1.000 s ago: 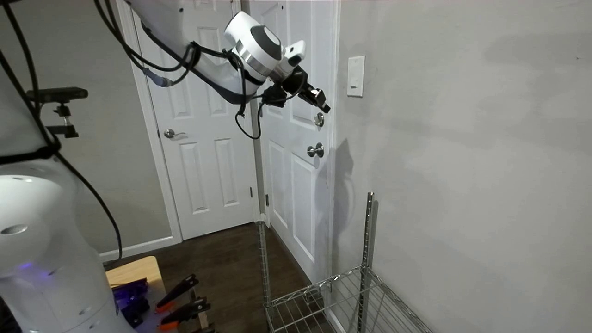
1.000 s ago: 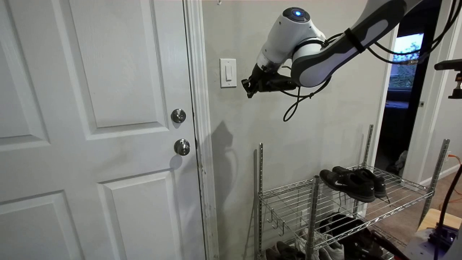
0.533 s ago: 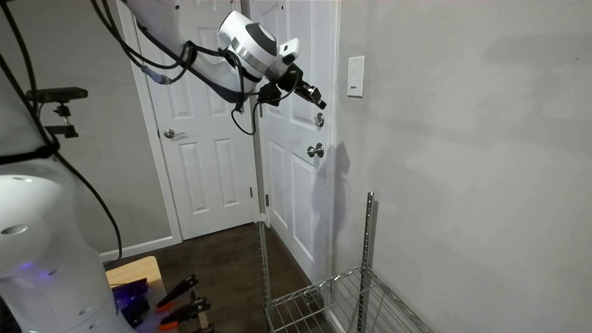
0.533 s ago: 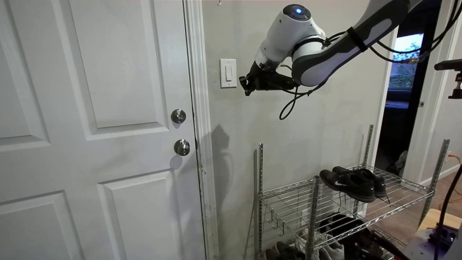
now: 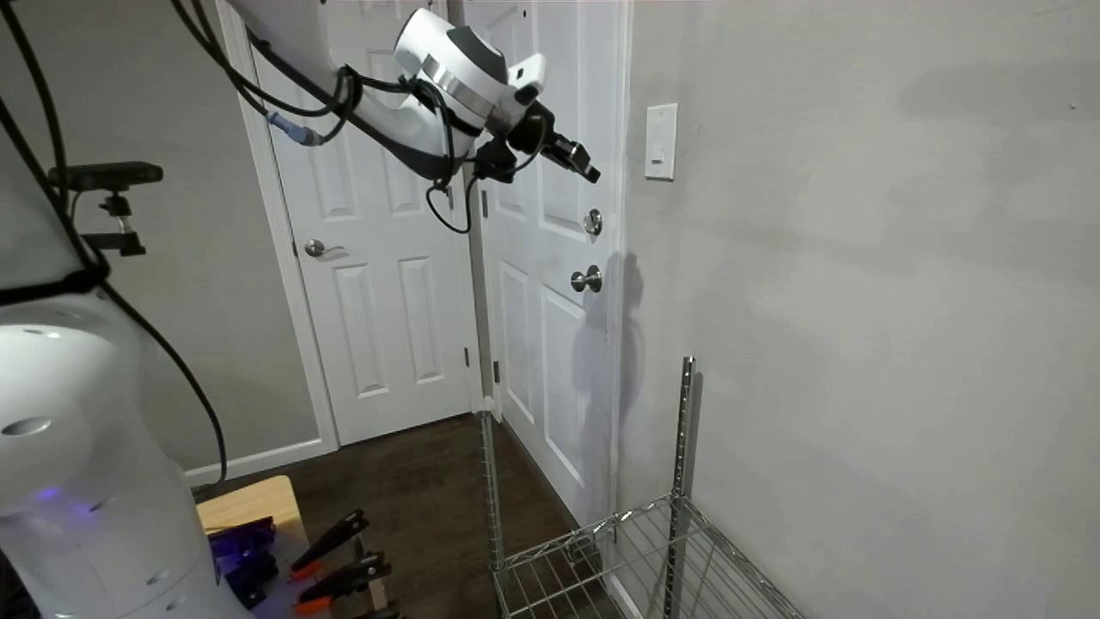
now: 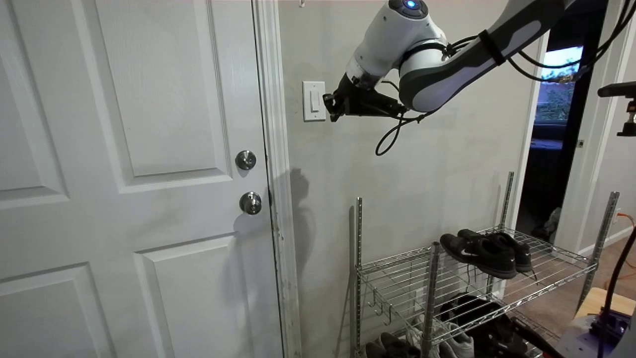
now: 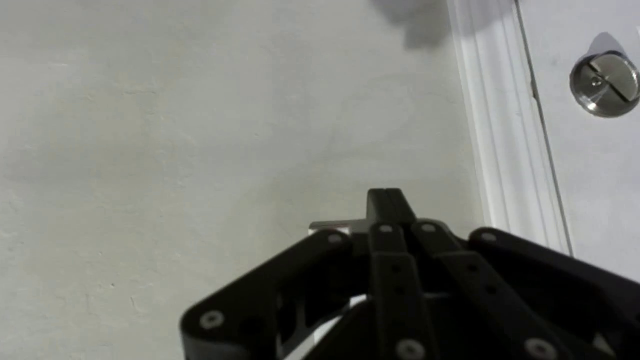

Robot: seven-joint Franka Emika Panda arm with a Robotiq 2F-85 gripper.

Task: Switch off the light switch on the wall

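The light switch is a small white upright plate on the wall beside the door. The light switch shows in both exterior views (image 5: 661,142) (image 6: 314,101). In the wrist view only slivers of the switch (image 7: 327,229) show past the black fingers, which hide most of it. The wall (image 5: 859,284) is plain light grey and also shows in the wrist view (image 7: 175,130). My gripper (image 5: 593,175) is shut and empty, its fingertips together in the wrist view (image 7: 384,190). It points at the wall with a gap before the plate. In an exterior view its tip (image 6: 329,108) lies at the plate's right edge.
A white door (image 6: 164,209) with two round metal knobs stands beside the switch. A wire shelf rack (image 6: 397,266) with black shoes (image 6: 482,252) stands against the wall below the arm. Cables hang in a loop below the wrist.
My gripper has risen steadily. It has also shifted left in both exterior views, bringing its tip up to about the switch's height. It stays shut.
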